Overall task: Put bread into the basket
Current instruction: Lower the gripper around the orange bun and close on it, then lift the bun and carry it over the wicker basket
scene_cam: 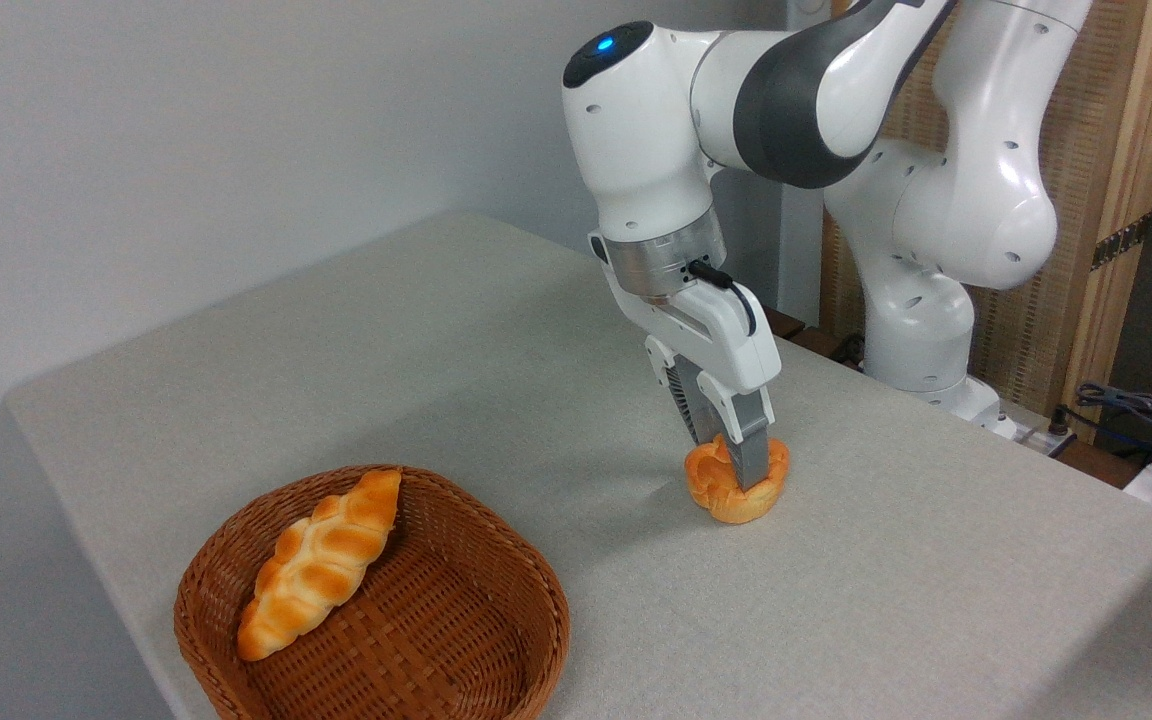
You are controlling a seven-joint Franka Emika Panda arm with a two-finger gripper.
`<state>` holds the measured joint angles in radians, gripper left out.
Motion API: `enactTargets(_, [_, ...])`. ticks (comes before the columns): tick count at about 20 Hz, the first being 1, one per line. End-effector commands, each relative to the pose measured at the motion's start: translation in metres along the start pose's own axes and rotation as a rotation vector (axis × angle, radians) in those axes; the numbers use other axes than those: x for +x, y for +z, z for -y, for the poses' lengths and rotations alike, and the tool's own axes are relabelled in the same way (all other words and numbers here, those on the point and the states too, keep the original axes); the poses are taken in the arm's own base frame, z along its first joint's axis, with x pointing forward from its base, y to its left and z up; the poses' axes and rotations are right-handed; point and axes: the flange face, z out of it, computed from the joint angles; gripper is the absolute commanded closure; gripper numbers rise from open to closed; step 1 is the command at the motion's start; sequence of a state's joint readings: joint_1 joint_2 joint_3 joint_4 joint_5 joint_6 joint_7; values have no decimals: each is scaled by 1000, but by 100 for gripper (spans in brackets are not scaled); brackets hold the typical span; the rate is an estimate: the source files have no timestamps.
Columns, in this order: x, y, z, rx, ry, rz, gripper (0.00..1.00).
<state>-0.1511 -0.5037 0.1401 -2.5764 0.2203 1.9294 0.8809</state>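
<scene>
The bread (726,503), a small round golden-orange bun, sits on the grey table right of centre. My gripper (733,462) comes down on it from above. One grey finger (751,455) crosses the bun's near side and the other stands behind it, with the jaws not yet shut on the bun. The bun's base seems to touch the table. The basket (540,592), shallow brown wicker, stands at the table's front left, well apart from the bun and gripper.
A long braided loaf (321,562) lies across the left half of the basket. The table's left edge runs just left of the basket. The arm's white base (921,330) stands behind the table at right, with cables (1151,410) beside it.
</scene>
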Motion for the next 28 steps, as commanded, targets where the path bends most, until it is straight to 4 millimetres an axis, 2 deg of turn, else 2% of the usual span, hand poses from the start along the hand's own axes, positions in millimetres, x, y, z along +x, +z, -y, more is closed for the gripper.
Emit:
enactTargets(1, [-3, -5, 1, 31, 13, -10, 50])
enactTargets(5, [-2, -10, 4, 41, 9, -18, 52])
enactTargets(15, [3, -90, 37, 149, -38, -126, 53])
enactTargets(18, [12, -124, 62, 202, -52, -158, 53])
enactTargets(21, [30, -157, 87, 219, -76, -218, 53])
enactTargets(23, [41, -174, 113, 224, -104, -251, 52])
enactTargets(25, [65, -190, 147, 247, -117, -263, 51])
enactTargets(26, [73, -193, 158, 257, -118, -260, 52])
enactTargets(28, [84, -180, 173, 252, -106, -231, 45])
